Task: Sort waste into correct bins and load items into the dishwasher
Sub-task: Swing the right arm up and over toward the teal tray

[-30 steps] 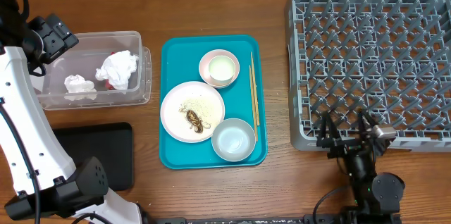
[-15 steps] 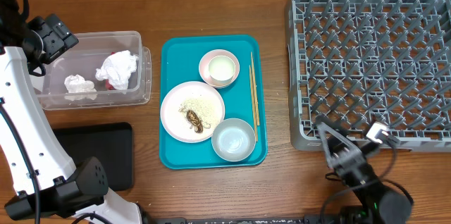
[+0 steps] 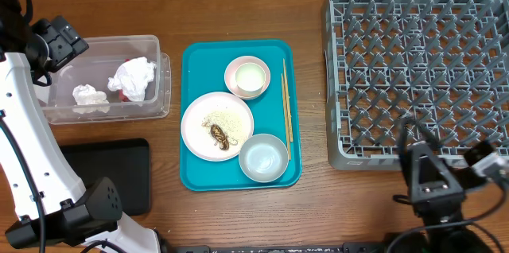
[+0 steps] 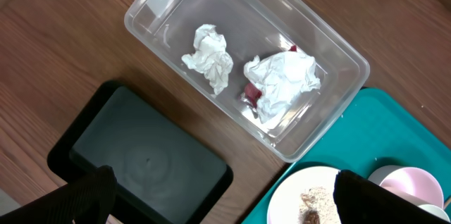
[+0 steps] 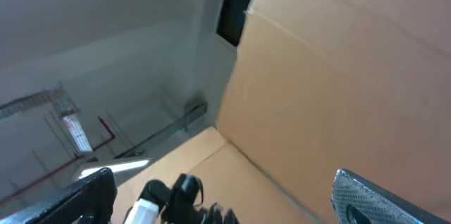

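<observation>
Two crumpled tissues (image 3: 135, 76) (image 4: 285, 83) and a red wrapper (image 4: 251, 96) lie in the clear tub (image 3: 163, 86) (image 4: 352, 58). Below the tub is the black tray (image 3: 111, 173) (image 4: 141, 153). The plate (image 3: 199, 118) (image 4: 289, 199) carries rice (image 3: 225, 116) and a brown scrap (image 3: 220, 135). A pink bowl (image 3: 247, 76), a whitish bowl (image 3: 263, 158) and chopsticks (image 3: 286, 102) sit beside it. The grey dish rack (image 3: 421, 70) is at the right. My left gripper (image 4: 225, 210) hangs open high over the tub and black tray. My right gripper (image 3: 453, 167) (image 5: 232, 206) is open, tipped upward in front of the rack.
The dishes sit on a teal serving tray (image 3: 195, 62) (image 4: 380, 125) in the middle of the wooden table. The left arm's white link (image 3: 32, 134) runs down the left side. A cardboard wall (image 5: 338, 76) fills the right part of the right wrist view.
The right gripper has swung from pointing at the rack's front edge to the right and upward. The left arm and all objects are unmoved.
</observation>
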Action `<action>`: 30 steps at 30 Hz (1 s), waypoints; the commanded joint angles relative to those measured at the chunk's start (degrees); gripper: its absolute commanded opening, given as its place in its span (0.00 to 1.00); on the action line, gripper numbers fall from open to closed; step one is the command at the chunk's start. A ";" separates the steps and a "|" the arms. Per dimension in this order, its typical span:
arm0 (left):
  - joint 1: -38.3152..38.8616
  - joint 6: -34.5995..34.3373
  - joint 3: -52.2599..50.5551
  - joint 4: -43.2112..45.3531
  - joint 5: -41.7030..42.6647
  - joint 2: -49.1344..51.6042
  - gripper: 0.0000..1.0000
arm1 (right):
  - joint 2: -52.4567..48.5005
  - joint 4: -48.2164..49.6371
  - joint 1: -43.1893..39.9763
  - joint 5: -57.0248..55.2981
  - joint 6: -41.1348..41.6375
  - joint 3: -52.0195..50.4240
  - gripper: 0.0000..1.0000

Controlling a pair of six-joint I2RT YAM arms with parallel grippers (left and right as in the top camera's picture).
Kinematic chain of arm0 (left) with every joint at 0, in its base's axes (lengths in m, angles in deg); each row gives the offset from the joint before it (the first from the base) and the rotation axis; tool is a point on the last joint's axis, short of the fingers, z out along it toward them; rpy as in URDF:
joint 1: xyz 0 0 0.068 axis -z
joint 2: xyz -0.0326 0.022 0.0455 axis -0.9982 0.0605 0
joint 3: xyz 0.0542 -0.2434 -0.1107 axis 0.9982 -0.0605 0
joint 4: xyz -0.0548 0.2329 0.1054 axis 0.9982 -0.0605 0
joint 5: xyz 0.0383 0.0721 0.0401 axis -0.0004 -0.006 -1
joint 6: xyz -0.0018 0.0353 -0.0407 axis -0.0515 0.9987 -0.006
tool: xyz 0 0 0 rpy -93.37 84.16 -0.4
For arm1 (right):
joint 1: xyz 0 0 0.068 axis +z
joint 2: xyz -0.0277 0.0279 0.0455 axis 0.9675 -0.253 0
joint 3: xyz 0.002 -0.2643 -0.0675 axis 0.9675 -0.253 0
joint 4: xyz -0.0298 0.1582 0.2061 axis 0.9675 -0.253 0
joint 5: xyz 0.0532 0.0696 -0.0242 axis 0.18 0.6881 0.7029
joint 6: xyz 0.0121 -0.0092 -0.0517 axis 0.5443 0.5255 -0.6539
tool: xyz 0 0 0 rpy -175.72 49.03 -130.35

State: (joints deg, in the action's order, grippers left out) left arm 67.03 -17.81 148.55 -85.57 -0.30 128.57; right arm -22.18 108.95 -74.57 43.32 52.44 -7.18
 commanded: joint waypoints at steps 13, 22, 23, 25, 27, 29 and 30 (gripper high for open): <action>0.04 -0.57 0.00 0.07 -0.74 -0.09 1.00 | -41.59 -40.06 0.22 20.96 -38.66 49.44 1.00; 0.04 -0.57 0.00 0.07 -0.74 -0.09 1.00 | -63.41 -69.79 20.74 -7.39 -56.92 74.71 0.99; 0.04 -0.57 0.00 0.07 -0.74 -0.09 1.00 | -65.00 -71.34 23.54 -12.35 -57.53 75.47 1.00; 0.04 -0.57 0.00 0.07 -0.74 -0.09 1.00 | -68.11 -73.40 28.55 -20.39 -58.42 76.15 1.00; 0.04 -0.57 0.00 0.07 -0.74 -0.09 1.00 | -71.47 -74.40 33.07 -26.58 -58.77 76.37 1.00; 0.04 -0.57 0.00 0.07 -0.74 -0.09 1.00 | -74.82 -74.47 36.59 -30.23 -58.80 76.37 1.00; 0.04 -0.57 0.00 0.07 -0.74 -0.09 1.00 | -76.70 -74.36 38.07 -31.12 -58.93 76.39 1.00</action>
State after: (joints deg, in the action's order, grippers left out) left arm 67.03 -17.83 148.53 -85.57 -0.32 128.57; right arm -94.09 34.63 -40.73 25.55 -3.97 68.14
